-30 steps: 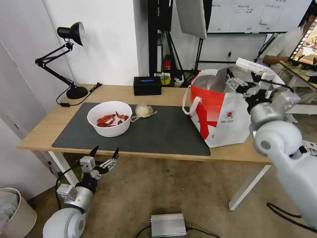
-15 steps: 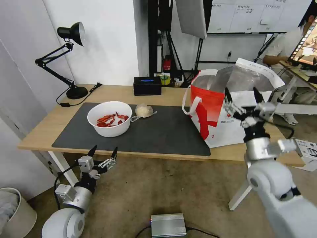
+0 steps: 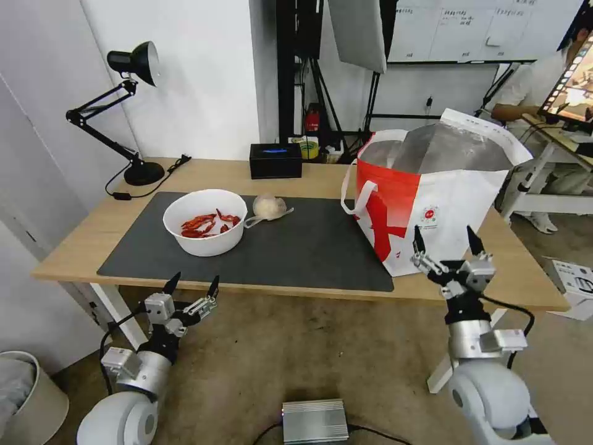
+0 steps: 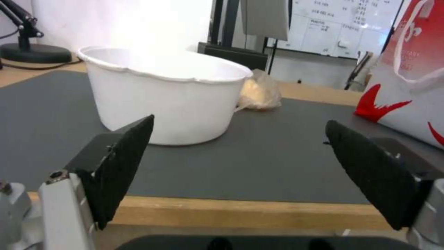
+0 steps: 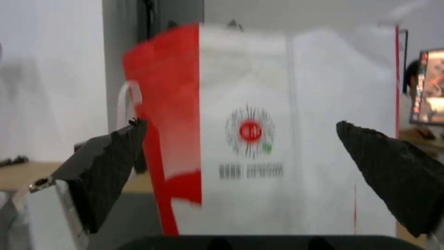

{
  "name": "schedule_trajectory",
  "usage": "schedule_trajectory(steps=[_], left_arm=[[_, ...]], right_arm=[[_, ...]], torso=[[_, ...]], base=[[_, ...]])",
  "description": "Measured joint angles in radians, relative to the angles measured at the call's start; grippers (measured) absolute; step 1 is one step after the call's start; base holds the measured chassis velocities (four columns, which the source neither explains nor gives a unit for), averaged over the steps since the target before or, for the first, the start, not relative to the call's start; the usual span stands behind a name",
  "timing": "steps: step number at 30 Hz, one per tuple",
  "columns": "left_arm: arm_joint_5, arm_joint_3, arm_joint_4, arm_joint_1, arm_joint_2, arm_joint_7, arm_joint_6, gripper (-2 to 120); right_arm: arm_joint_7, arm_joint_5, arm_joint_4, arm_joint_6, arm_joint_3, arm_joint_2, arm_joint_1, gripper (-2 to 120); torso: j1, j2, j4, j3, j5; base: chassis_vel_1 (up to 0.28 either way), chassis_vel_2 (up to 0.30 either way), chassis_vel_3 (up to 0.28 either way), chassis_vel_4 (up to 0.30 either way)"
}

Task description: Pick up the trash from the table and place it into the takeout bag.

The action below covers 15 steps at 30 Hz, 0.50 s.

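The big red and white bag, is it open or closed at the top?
Open. The red and white insulated takeout bag stands upright on the table, its mouth spread wide so the silver foil lining shows.

On the mat [image 3: 309, 247], bowl [image 3: 205, 221] left (small bag [image 3: 267, 207] just behind-right), takeout bag [image 3: 432, 204] standing right.

Black desk lamp [image 3: 126, 111] far left, cord trailing right. Black box [image 3: 275, 160] far centre. Silver box [image 3: 315, 421] on floor, near. White bin [image 3: 28, 395] near left.
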Motion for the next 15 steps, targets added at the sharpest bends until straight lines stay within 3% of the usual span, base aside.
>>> schedule_trajectory(steps=[15], left_arm=[[0.000,-0.005,-0.005,0.004,-0.006,0.000,-0.001,100]], right_arm=[[0.049,-0.063,0.023,-0.058,-0.060,0.038,-0.083,100]], torso=[[0.000,0.000,0.0000,0.000,-0.0001]], base=[[0.000,0.000,0.000,0.000]])
